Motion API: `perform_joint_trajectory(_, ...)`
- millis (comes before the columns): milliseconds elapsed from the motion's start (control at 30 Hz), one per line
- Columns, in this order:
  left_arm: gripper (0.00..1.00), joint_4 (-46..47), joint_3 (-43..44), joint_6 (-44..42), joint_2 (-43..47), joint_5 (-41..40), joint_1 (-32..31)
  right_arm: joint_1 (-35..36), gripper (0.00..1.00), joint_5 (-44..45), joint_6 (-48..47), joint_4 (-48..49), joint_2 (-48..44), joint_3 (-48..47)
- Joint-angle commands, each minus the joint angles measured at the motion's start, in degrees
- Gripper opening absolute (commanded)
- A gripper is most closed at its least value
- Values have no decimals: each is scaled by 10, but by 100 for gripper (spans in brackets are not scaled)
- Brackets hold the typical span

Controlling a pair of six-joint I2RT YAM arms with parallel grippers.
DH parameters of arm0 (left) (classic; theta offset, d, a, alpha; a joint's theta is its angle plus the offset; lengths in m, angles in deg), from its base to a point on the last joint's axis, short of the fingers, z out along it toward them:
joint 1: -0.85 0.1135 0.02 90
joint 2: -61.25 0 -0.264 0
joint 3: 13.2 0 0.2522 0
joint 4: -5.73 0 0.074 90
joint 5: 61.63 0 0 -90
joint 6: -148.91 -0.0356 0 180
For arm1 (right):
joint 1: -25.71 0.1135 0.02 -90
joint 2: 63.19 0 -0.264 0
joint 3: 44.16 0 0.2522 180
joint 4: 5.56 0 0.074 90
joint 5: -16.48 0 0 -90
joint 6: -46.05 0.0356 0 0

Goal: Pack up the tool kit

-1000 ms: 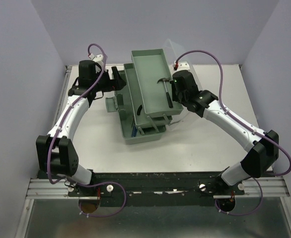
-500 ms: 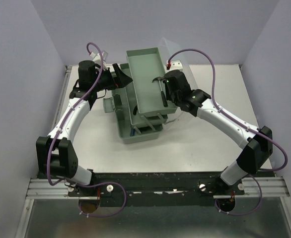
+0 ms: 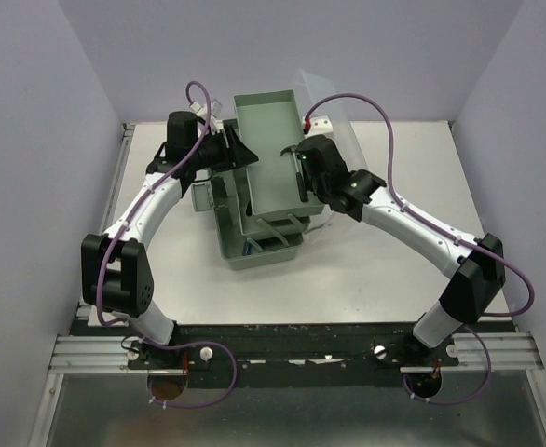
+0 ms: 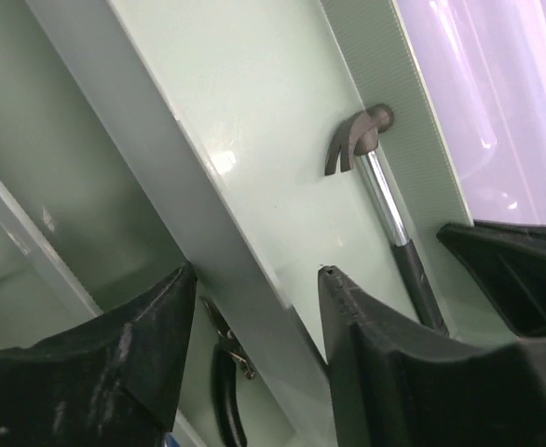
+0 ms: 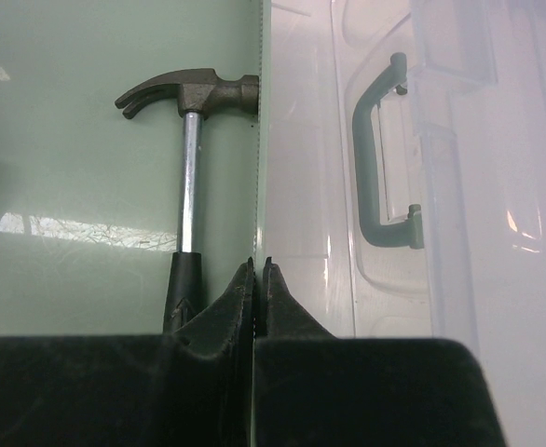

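The grey-green toolbox (image 3: 259, 250) stands open at mid-table, its translucent lid (image 3: 336, 110) swung up behind and to the right. An inner tray (image 3: 268, 140) is held raised over the box, with a small hammer (image 3: 298, 166) lying in it. My right gripper (image 3: 307, 179) is shut on the tray's right wall (image 5: 258, 186), beside the hammer (image 5: 189, 140). My left gripper (image 3: 242, 155) is open, with its jaws on either side of the tray's left wall (image 4: 208, 223). Black-handled pliers (image 4: 222, 372) lie in the box below. The screwdrivers are mostly hidden.
The lid's grey-green handle (image 5: 380, 158) shows through the clear plastic, right of my right gripper. A small side tray (image 3: 204, 197) juts from the box's left. A raised rail (image 3: 122, 177) runs along the table's left edge. Purple walls close in on three sides.
The tray has swung a little left with my right gripper. My left gripper has moved right, to the tray's left wall. The whole box has shifted a little left.
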Motion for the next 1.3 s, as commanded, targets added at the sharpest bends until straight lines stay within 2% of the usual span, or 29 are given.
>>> perform_joint_trajectory(0,49,-32,17,-20,-15,-7,-8,21,2,-36,22,-34,35,8)
perform_joint_trajectory(67,41,-42,18,-25,-14,-20,-8,25,14,-38,19,-45,34,-2)
perform_joint_trajectory(167,36,-57,23,-33,-13,-34,-8,32,38,-50,16,-61,30,-21)
perform_joint_trajectory(267,33,-63,25,-36,-14,-40,-8,37,52,-74,10,-80,29,-47)
perform_joint_trajectory(300,32,-66,25,-38,-14,-42,-8,38,54,-83,7,-83,28,-55)
perform_joint_trajectory(333,30,-68,27,-39,-15,-44,-8,42,64,-91,6,-89,27,-61)
perform_joint_trajectory(400,27,-77,31,-42,-17,-53,-8,46,66,-100,2,-96,27,-76)
perform_joint_trajectory(433,27,-82,32,-44,-17,-57,-8,48,78,-102,1,-98,27,-83)
perform_joint_trajectory(667,19,-120,46,-69,-15,-110,-8,59,80,-107,-20,-98,10,-117)
perform_joint_trajectory(967,11,-168,64,-97,-21,-166,-9,59,90,-61,-42,-98,-32,-133)
perform_joint_trajectory(1100,7,-177,69,-100,-28,-169,-10,58,96,-52,-52,-99,-53,-139)
perform_joint_trajectory(1167,1,-176,70,-100,-30,-166,-10,58,100,-50,-56,-99,-58,-143)
perform_joint_trajectory(1267,0,-175,68,-100,-29,-167,-10,57,100,-40,-61,-105,-58,-149)
